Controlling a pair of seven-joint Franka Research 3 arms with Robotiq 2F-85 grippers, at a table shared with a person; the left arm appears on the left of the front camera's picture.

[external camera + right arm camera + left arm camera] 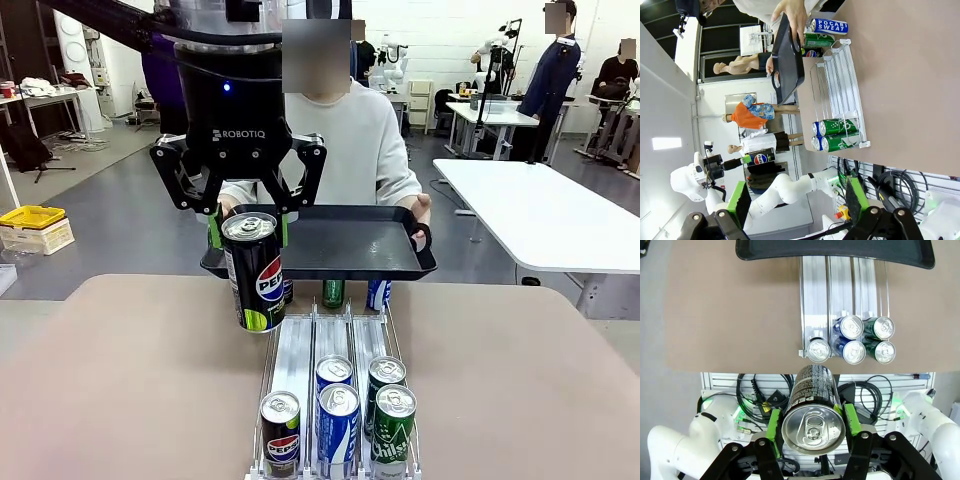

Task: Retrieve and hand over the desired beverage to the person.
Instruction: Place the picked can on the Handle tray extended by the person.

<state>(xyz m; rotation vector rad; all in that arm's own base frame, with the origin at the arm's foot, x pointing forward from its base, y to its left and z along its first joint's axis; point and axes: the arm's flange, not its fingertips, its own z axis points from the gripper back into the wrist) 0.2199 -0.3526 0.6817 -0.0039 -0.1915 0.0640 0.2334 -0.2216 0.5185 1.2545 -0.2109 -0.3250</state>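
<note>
One can is all the left claw has to mind. Its green pads are clamped on the sides of a black can just under the top rim. The can hangs clear of the counter, slightly tilted, on the robot's side of the tray. The person holds that tray level by both ends.

The step in hand looks like the carry onto the tray. To do it well, I would bring the can over the tray's bare floor, well inside its raised rim, and straighten it. Then lower until the base sits flat, and only then part the pads. Letting go early on a hand-held tray risks a tip or a roll. Stay clear of the hand at the tray's end. The right claw stands wide apart with nothing between its pads.

The held can reads "PEPSI" with the round logo, and the left claw's body reads "ROBOTIQ". In the rack on the near side of the tray, a dark can also reads "PEPSI" and a green can shows "hils". Under the tray, a blue can reads "POCARI SWEAT".
</note>
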